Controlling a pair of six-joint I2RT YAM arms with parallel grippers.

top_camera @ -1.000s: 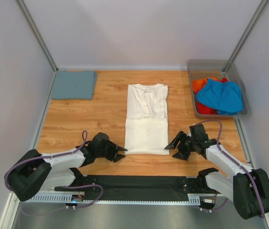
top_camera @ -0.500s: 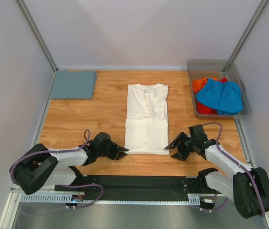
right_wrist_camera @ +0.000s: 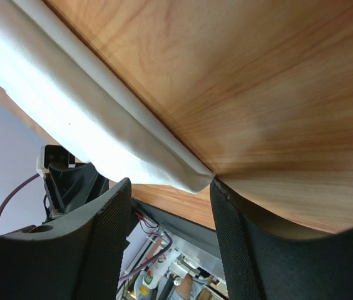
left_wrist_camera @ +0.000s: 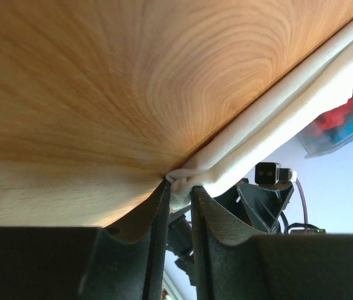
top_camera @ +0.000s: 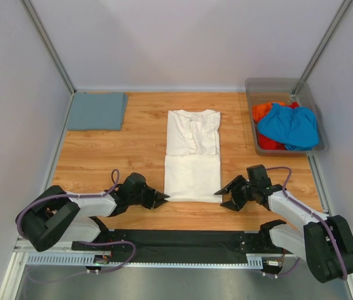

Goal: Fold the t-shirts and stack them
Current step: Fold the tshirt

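Left end effector pinched closed, right end effector spread

Centre t-shirt lies between your left gripper and right gripper; second t-shirt far left; 3 more t-shirts in the bin far right.

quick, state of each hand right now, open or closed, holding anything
Left hand: closed, pinching the near left corner of the cream-white t-shirt.
Right hand: open, either side of that shirt's near right corner, not gripping it.

Top cam high, looking down; wrist cams low, close, facing across shirt hem.
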